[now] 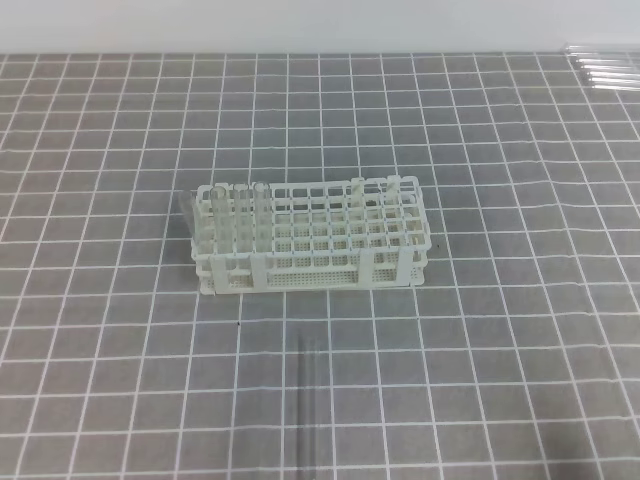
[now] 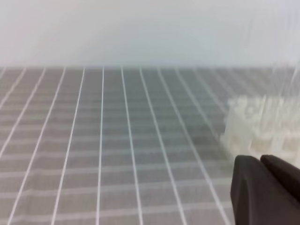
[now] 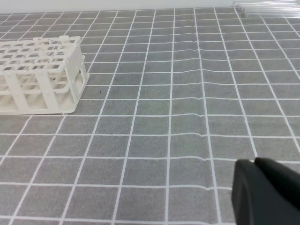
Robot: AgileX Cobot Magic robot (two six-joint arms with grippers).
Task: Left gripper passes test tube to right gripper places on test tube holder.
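The white test tube holder (image 1: 315,245) stands mid-mat, with clear tubes upright in its left end (image 1: 240,215). One clear test tube (image 1: 312,395) lies flat on the mat in front of the holder; in the right wrist view this tube (image 3: 202,117) does not show. Neither gripper appears in the high view. A black fingertip (image 2: 258,190) of my left gripper shows low right, with the blurred holder (image 2: 262,126) beyond it. A black fingertip (image 3: 262,192) of my right gripper shows low right, far from the holder (image 3: 42,70).
Several spare clear tubes (image 1: 605,65) lie side by side at the mat's far right corner, and these spare tubes (image 3: 267,8) also show at the top of the right wrist view. A grey gridded mat (image 1: 120,380) covers the table, with a white wall behind.
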